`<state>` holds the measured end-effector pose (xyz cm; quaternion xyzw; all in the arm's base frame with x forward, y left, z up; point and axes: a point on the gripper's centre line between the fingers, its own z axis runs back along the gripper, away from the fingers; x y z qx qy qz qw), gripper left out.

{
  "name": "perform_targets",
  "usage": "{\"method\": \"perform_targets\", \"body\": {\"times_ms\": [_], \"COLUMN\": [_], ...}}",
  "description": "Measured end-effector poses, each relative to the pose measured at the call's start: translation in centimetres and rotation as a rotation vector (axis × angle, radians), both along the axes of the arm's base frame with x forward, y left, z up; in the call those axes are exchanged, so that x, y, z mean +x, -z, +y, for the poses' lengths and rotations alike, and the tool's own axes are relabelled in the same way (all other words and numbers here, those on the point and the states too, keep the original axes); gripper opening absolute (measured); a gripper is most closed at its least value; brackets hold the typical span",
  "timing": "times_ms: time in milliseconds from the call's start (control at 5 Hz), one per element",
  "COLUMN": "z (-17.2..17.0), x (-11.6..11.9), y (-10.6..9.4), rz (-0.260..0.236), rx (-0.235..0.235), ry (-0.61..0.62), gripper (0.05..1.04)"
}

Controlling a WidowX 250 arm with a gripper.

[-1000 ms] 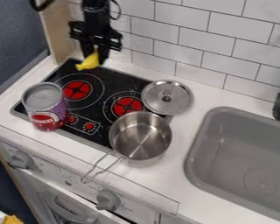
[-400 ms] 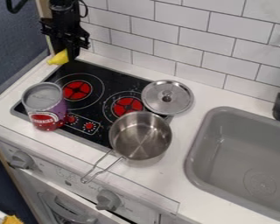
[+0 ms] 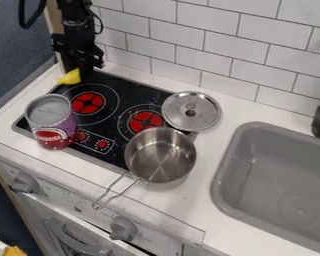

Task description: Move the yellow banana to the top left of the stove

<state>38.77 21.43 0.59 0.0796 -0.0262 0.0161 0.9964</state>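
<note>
Camera view: the gripper (image 3: 81, 73) hangs over the rear left corner of the stove (image 3: 132, 91), its fingers closed on the yellow banana (image 3: 70, 77). One end juts out to the side, probably because the grip is near the other end. Whether the fruit touches the surface, I can't quite tell. That corner suits the drop (the can (image 3: 53, 120) stands nearer the front, out of the way), so a short lowering, if needed, then release seems right.
</note>
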Motion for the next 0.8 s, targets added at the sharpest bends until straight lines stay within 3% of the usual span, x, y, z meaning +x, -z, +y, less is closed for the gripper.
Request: {"method": "perform_targets", "body": {"times_ms": [200, 400, 600, 800], "z": [0.56, 0.35, 0.29, 0.36], "x": [0.02, -0.07, -0.28, -0.29], "y": [0.17, 0.48, 0.47, 0.47], "rz": [0.007, 0.010, 0.021, 0.020], "rx": [-0.002, -0.021, -0.032, -0.031], "ry": [-0.005, -0.019, -0.020, -0.019], "gripper": [0.369, 0.432, 0.746, 0.989]}}
